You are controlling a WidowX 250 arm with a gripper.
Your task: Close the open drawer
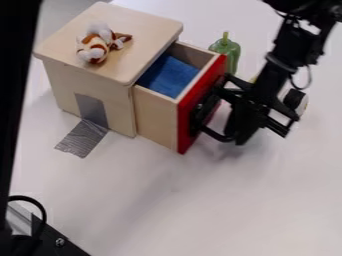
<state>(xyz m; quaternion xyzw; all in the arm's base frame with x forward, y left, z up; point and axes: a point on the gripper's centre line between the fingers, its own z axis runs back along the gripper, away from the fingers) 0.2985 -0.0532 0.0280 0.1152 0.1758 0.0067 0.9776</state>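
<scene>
A black post [17, 75] stands nearest, along the left edge. The drawer [155, 117] juts partly out of the wooden box [143, 32], blue cloth [167, 76] inside. The gripper [204, 114] is at its red front; I cannot tell whether the jaws are wide or narrow. A plush toy [97, 44] lies on the box; a green bottle [228, 50] stands behind the drawer.
</scene>
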